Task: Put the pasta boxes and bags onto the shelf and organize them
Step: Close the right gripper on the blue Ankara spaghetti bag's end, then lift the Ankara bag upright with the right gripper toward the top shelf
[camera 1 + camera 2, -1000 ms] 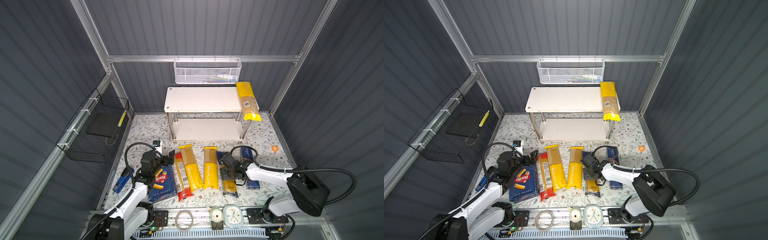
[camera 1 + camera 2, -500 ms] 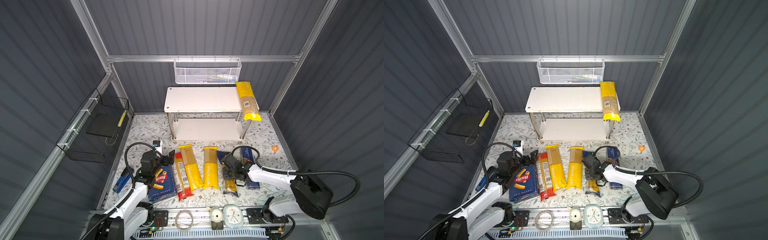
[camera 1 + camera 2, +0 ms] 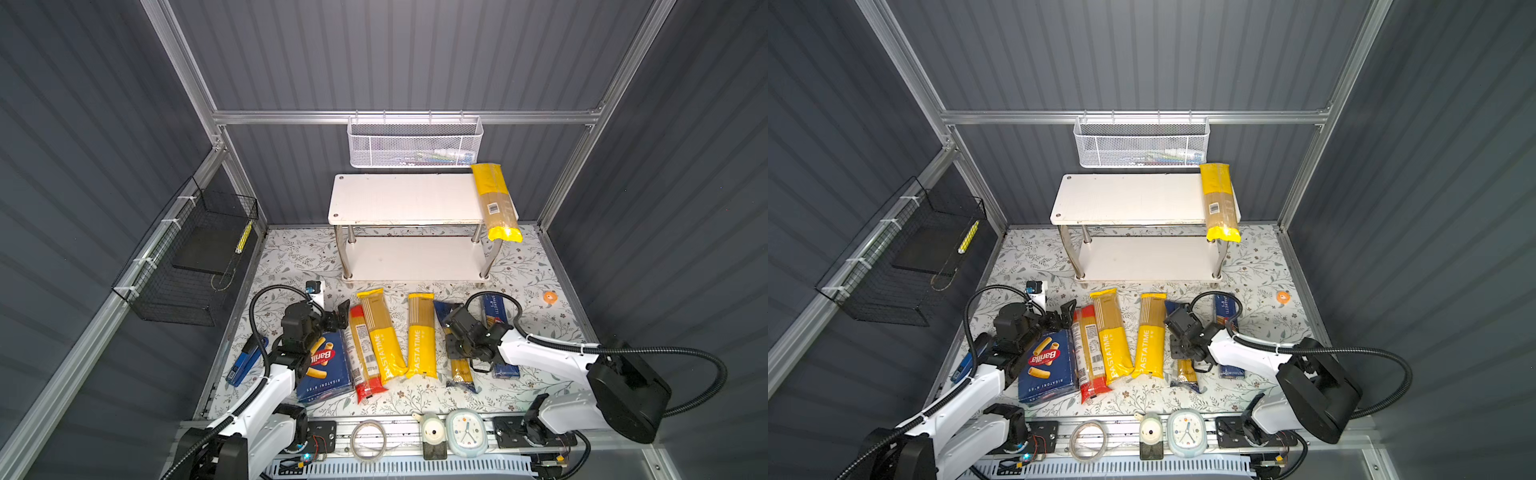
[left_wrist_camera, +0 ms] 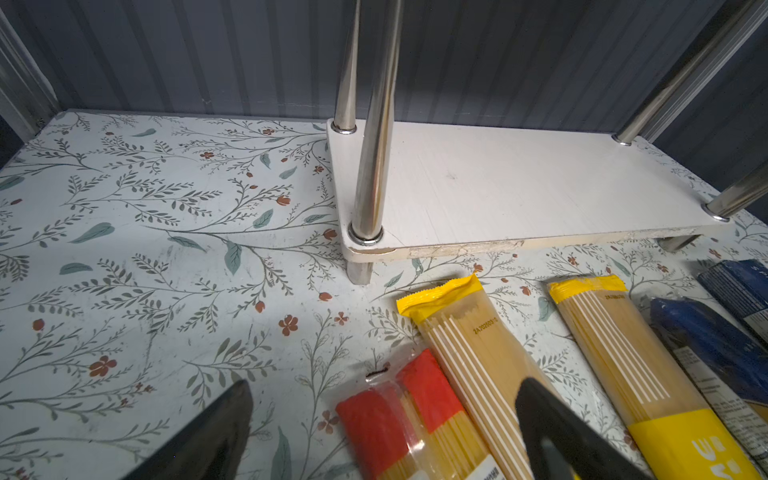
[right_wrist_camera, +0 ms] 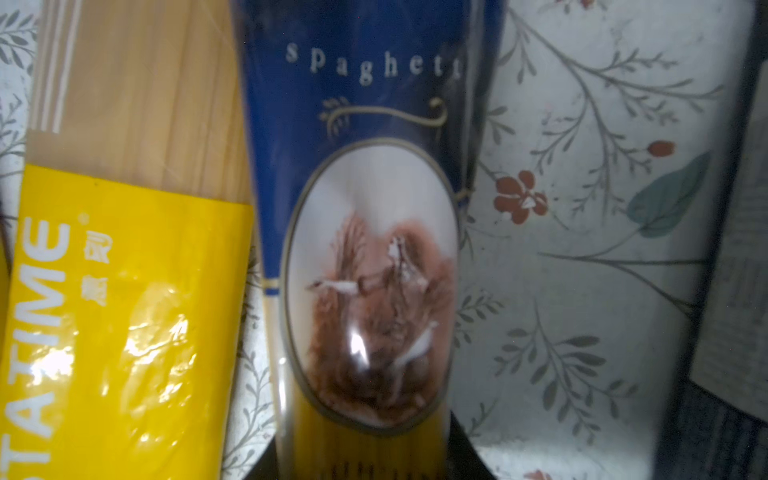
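Observation:
My right gripper [image 3: 456, 353] is shut on the dark-blue spaghetti bag [image 5: 365, 124], which lies on the floor mat [image 3: 291, 266]; its fingers press both sides. My left gripper [image 4: 384, 384] hangs open over the far end of the red-ended bag [image 4: 374, 419], holding nothing. Two yellow PASTATIME bags [image 3: 380, 336] [image 3: 422, 336] lie between the arms. The wide rigatoni box [image 3: 326, 370] lies under the left arm. The narrow spaghetti box [image 3: 496, 320] lies partly under the right arm. On the white shelf [image 3: 403, 199] a yellow-ended bag [image 3: 494, 203] overhangs the top board's right front edge.
A white mesh basket [image 3: 415, 143] hangs on the back wall above the shelf. A black wire basket [image 3: 191, 257] hangs on the left wall. A small orange disc [image 3: 550, 296] lies at the right. A clock [image 3: 465, 428] and a ring [image 3: 368, 440] sit on the front rail.
The right gripper's jaws have closed onto the dark-blue bag and the arm has shifted slightly toward the front. The left arm has not moved.

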Controlling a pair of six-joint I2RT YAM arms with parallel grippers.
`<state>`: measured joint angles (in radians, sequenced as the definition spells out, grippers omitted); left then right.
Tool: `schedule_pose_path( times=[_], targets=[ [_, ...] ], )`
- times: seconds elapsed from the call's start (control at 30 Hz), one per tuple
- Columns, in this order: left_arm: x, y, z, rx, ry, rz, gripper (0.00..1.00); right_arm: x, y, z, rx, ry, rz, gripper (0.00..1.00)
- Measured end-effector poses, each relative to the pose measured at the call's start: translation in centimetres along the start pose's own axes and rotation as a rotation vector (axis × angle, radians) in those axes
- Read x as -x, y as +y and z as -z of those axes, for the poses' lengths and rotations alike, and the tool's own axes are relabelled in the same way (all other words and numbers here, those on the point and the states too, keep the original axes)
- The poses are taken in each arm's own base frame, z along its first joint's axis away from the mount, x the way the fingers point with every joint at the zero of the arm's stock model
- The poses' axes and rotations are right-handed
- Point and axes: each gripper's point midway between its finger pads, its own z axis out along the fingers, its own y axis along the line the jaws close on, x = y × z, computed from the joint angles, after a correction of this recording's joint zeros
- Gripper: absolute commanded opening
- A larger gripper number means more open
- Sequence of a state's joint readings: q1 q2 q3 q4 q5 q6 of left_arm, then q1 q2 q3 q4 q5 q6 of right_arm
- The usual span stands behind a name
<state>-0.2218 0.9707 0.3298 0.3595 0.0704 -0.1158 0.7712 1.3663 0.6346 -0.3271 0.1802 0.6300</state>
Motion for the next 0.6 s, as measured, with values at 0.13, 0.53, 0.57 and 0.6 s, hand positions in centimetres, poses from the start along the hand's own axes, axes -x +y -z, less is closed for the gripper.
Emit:
schedule_pose_path(
  times=[0.13, 0.53, 0.57, 0.6],
  targets=[
    [0.0, 0.0, 0.0, 0.000, 0.000, 0.000, 1.00, 0.5, 0.2, 1.0, 0.026, -0.027, -0.012, 0.13],
    [0.0, 0.0, 0.0, 0.000, 0.000, 0.000, 1.00, 2.0, 0.4, 5.4, 0.087, -0.109, -0.025, 0.09],
    [0.0, 0.0, 0.0, 0.000, -0.002, 0.000, 0.99, 2.3, 0.4, 6.1, 0.092, -0.117, -0.020, 0.09],
    [0.1, 0.0, 0.1, 0.000, -0.004, 0.000, 1.00, 2.6, 0.5, 6.8, 0.098, -0.127, -0.016, 0.09]
  ],
)
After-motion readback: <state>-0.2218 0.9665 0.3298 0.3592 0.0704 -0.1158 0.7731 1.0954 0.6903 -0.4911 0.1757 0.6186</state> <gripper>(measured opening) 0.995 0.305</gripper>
